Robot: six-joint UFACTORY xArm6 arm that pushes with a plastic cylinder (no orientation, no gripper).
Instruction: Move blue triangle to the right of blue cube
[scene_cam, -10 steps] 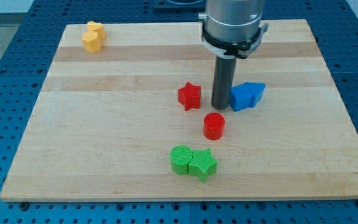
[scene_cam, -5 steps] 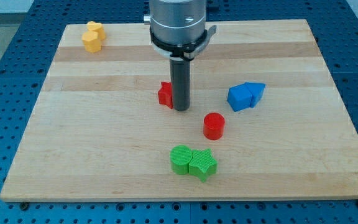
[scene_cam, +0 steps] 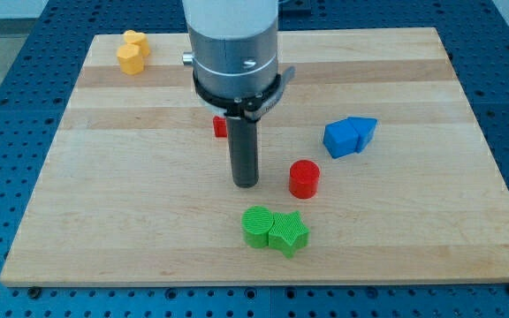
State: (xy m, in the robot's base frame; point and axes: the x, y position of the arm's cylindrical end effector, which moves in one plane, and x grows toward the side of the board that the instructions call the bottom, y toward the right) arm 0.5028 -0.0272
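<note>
Wooden board (scene_cam: pixel 104 177): my tip (scene_cam: pixel 245 184), bare rod grasping nothing, has slid to seven o'clock, off the blue cube (scene_cam: pixel 340 140). Ribbed blue triangle (scene_cam: pixel 363 130) touches the cube at two o'clock.

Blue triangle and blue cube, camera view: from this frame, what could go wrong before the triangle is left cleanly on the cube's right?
1. The blue triangle already touches the blue cube on its right; another push may shove both or split them.
2. My tip sits at the view's left of the red cylinder; a straight path toward the blues would likely hit it.
3. The red star is mostly hidden behind the rod, so a further nudge could go unseen.
</note>
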